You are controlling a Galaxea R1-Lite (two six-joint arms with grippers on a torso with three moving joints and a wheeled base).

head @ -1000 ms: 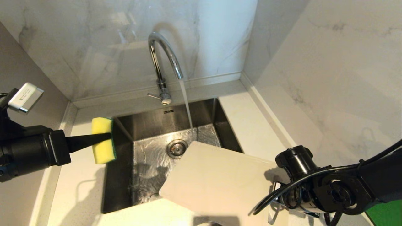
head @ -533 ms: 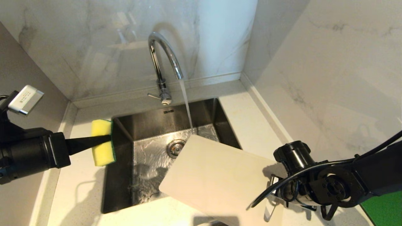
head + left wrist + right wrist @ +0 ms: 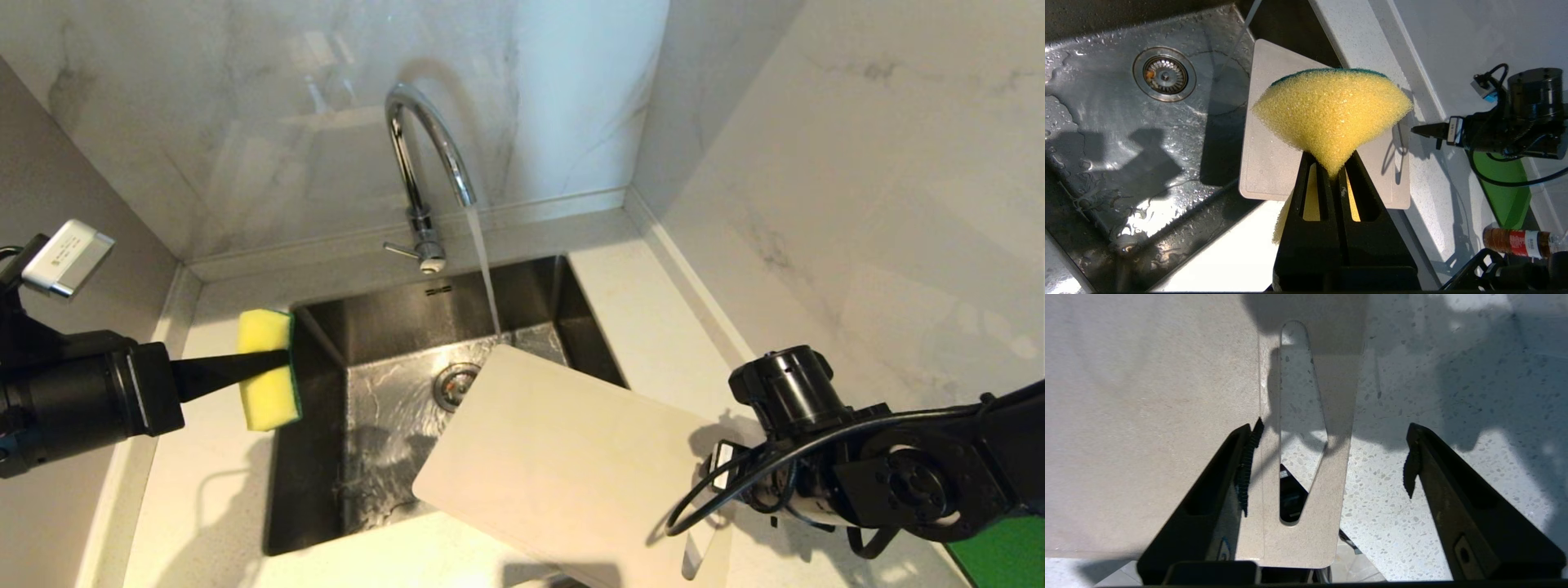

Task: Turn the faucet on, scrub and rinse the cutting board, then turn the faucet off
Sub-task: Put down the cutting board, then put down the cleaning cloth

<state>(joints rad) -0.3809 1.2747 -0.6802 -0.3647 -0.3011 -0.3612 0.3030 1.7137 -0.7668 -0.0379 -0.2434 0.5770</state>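
Note:
The chrome faucet [image 3: 424, 155] runs, and its stream falls into the sink just past the far corner of the cutting board [image 3: 563, 465]. The beige board lies flat, half over the sink's front right corner and half on the counter. Its slot handle [image 3: 1298, 416] shows between the wide-open jaws of my right gripper [image 3: 1331, 433], and neither pad presses on the board [image 3: 1147, 416]. My left gripper [image 3: 1331, 163] hovers over the sink's left rim, shut on a yellow sponge [image 3: 1331, 106] with a green backing. The same sponge [image 3: 265, 380] hangs clear of the board.
The steel sink [image 3: 384, 318] is wet, with its drain [image 3: 457, 384] beside the board's far corner. The faucet's lever [image 3: 404, 251] points left. A green board [image 3: 1000, 555] lies at the front right, with a bottle [image 3: 1515, 241] close by. Marble walls enclose the back and right.
My right gripper has opened and let go of the board's handle end, then drawn slightly right. The board has settled flat, with its far corner nearer the stream. The left arm has kept still.

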